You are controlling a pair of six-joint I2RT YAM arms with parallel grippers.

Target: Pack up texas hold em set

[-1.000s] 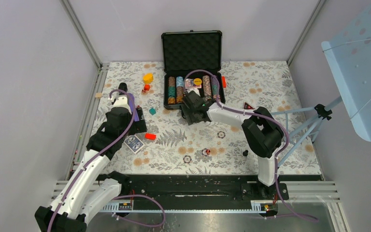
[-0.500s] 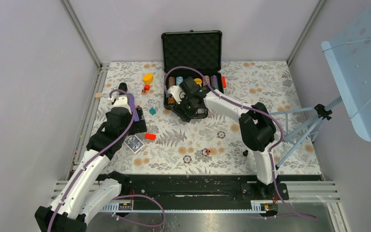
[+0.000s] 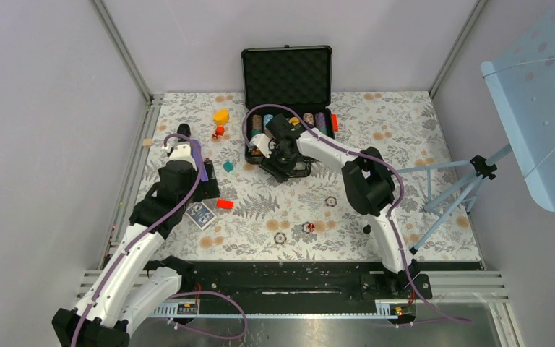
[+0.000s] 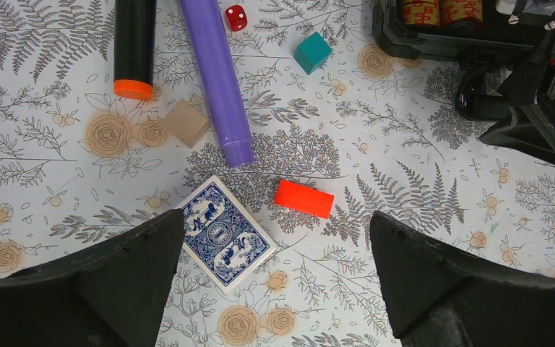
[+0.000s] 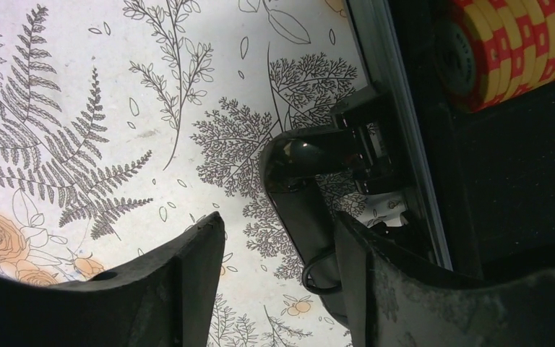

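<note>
The black case (image 3: 287, 155) lies open at the back of the table, its foam-lined lid (image 3: 287, 76) standing up. Rows of striped chips (image 3: 257, 124) fill its tray; red-and-yellow chips (image 5: 520, 50) show in the right wrist view. My right gripper (image 5: 278, 231) is open at the case's front edge, its fingers either side of the black handle (image 5: 300, 188), which lies close to the right finger (image 5: 397, 289). A blue-backed card deck (image 4: 224, 233) lies on the cloth just ahead of my open left gripper (image 4: 278, 224), nothing between its fingers.
A red block (image 4: 303, 199), purple cylinder (image 4: 215, 72), black cylinder (image 4: 134, 47), tan cube (image 4: 186, 123), teal cube (image 4: 312, 52) and red die (image 4: 235, 17) lie near the deck. Loose chips (image 3: 330, 201) (image 3: 280, 237) lie mid-table. A tripod (image 3: 470, 181) stands at the right.
My right gripper has turned at the case's front edge and now straddles the handle. The left arm and the deck have not moved.
</note>
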